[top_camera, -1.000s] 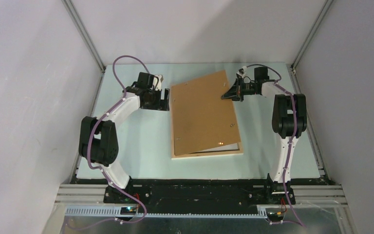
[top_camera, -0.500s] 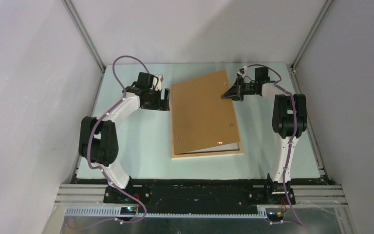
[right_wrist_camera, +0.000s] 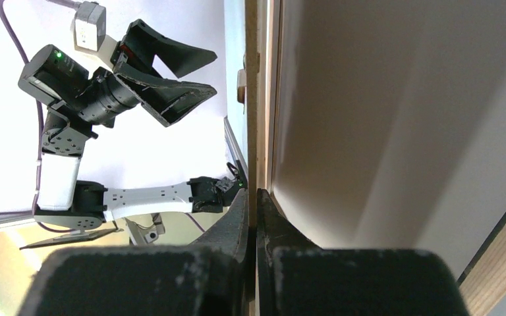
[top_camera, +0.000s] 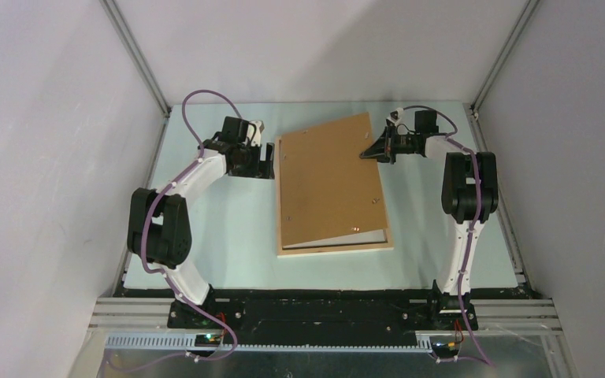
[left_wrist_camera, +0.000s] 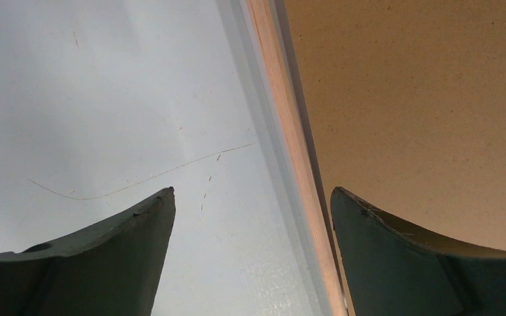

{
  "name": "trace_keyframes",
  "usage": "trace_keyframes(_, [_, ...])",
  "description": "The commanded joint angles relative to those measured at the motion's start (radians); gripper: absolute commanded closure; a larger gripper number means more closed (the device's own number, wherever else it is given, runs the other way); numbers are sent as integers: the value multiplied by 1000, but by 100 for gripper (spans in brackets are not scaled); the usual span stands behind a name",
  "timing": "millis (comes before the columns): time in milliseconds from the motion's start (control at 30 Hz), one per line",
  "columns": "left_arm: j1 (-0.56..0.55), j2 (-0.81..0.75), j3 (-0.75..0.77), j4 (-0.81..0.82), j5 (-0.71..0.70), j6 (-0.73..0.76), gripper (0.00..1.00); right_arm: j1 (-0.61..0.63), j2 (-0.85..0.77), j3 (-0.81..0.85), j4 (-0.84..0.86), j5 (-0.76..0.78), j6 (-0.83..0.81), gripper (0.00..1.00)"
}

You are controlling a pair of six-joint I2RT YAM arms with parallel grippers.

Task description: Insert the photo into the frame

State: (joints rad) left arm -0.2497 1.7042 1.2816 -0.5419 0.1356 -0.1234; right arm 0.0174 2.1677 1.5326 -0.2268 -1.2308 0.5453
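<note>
So the brown backing board (top_camera: 327, 181) is seen swung a touch compared with a second ago. Its left edge is now lined up closer along the left rail of the frame (top_camera: 339, 250), and the right gripper (top_camera: 365, 155) is shifted slightly to the right with it. The board's thin right edge is pinched between that gripper's fingers, which are pressed tight on it. That way the panel is held tilted, right side raised and left side down at the frame.

The left gripper (top_camera: 268, 164) hasn't been moved. Its fingers are spread wide at the frame's left rail, and nothing is gripped.

The photo (top_camera: 360, 235) is mostly hidden under the board, inside the frame. Only a pale strip is shown in the gap at the near edge. That's probably its plain white back, though it can't be told for sure.

What it means: the photo looks already placed, and the closing-up step is under way, with the board being squared to the frame so it can be dropped in. Some skew is still left at the near right corner, so a bit more alignment is probably needed before it's let go.
</note>
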Motion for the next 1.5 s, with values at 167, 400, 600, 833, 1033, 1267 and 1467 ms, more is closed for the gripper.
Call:
trace_keyframes(167, [10,-19,22,8,14,-1,9,-4,1,32,-32,-78,-23,100])
trace_keyframes(400, [12,-17,23,9,17,-4,9,-4,7,40,-39,-75,-32,100])
trace_keyframes(600, [14,-14,24,9,19,-5,9,1,14,42,-47,-69,-41,100])
trace_keyframes(833, [18,-16,22,9,22,-5,9,7,21,48,-52,-66,-46,100])
trace_keyframes(1033, [19,-13,22,9,24,-5,9,10,24,52,-54,-68,-47,100])
trace_keyframes(1267, [21,-12,21,8,27,-6,9,10,21,58,-55,-71,-55,100])
trace_keyframes(1467, [20,-10,20,9,25,-7,9,13,21,63,-66,-69,-71,100])
